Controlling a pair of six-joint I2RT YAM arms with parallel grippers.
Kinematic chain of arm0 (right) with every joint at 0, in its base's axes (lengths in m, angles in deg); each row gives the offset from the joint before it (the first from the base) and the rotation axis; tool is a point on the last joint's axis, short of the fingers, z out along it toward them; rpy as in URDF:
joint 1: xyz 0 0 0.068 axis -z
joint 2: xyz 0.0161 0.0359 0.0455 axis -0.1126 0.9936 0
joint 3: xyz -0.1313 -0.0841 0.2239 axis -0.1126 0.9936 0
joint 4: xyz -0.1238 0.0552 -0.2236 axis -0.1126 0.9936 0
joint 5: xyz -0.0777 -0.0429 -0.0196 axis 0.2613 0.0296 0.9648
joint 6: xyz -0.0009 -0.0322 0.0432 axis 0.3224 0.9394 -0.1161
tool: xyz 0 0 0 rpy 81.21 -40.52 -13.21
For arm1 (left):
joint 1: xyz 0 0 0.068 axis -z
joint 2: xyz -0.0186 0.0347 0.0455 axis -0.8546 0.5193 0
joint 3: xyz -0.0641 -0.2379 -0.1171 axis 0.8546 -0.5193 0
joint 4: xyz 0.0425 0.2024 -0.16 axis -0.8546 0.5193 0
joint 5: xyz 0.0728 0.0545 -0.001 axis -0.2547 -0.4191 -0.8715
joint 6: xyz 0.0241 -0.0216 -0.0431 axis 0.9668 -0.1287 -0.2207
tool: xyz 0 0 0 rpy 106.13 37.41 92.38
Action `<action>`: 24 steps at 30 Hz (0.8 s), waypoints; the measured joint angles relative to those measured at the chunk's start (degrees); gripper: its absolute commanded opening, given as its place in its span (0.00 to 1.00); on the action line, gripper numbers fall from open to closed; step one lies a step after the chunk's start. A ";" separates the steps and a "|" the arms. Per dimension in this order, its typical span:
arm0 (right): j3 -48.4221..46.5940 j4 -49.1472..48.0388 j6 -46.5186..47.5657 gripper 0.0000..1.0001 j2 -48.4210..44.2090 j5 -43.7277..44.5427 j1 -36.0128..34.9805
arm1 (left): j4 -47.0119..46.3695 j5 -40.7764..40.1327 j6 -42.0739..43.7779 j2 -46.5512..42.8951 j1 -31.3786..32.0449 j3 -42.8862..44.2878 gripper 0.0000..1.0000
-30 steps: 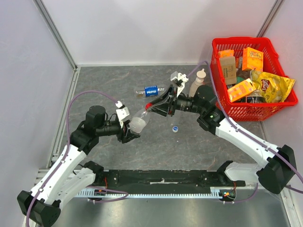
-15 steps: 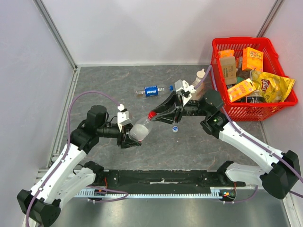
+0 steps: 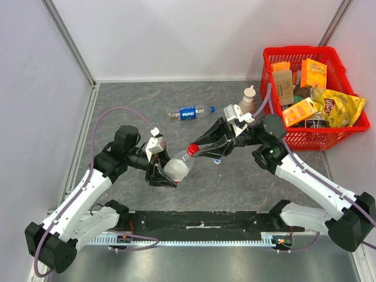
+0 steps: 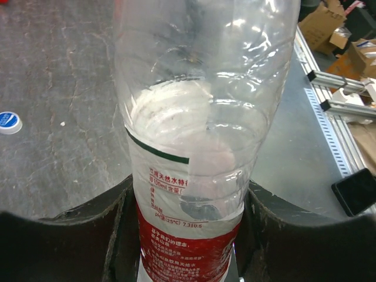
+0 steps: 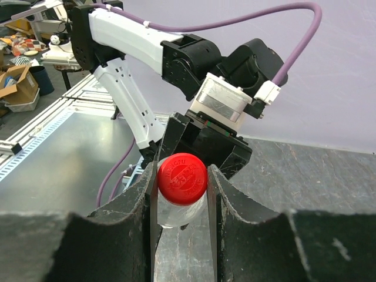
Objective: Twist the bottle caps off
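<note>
Left gripper (image 3: 164, 174), my arm reaching inward, clamps the red-label bottle (image 3: 177, 167) off the table (image 3: 117, 106) (neck tilted rightward). Right gripper (image 3: 200, 149), forearm stretched leftward, pinches its red cap (image 5: 182, 178).

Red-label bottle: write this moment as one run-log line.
left gripper: shut on red-label bottle | right gripper: shut on red cap | blue cap: lying loose

I read "PEPSI" in white on the blue label of the lying bottle (image 3: 188, 112). In my left wrist view, the red-label bottle (image 4: 188, 235) carries small Chinese print, where I can make out "100ml" and "(25°C)". The digits after these are not sure. The red cap (image 5: 182, 178) has raised letters, too faint to read.
</note>
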State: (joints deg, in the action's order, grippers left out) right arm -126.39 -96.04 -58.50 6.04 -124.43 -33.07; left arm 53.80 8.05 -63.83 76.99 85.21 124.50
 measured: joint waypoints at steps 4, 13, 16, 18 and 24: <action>0.02 0.04 0.04 0.03 -0.90 -0.33 -0.02 | -0.22 1.88 -0.02 0.52 0.00 0.37 0.27; 0.13 2.80 0.85 0.98 -1.40 0.07 -0.33 | -1.05 0.11 -0.07 0.20 -0.02 0.46 0.27; 0.13 4.20 1.36 0.98 -1.70 0.76 -0.55 | -1.44 -2.25 -0.04 -0.07 0.00 0.46 0.27; 0.13 5.20 1.70 0.98 -2.45 1.75 -0.55 | -1.46 -4.70 -0.04 -0.13 -0.02 0.46 0.27; 0.13 7.50 2.16 0.98 -5.79 8.02 -0.55 | -1.84 -13.20 -0.04 -0.39 0.00 0.28 0.28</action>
State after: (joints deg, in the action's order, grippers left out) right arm -126.26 -88.54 -56.33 0.24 -116.41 -33.61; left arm 51.96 -5.15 -63.87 76.59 85.21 124.78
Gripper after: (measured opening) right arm 0.980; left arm 0.586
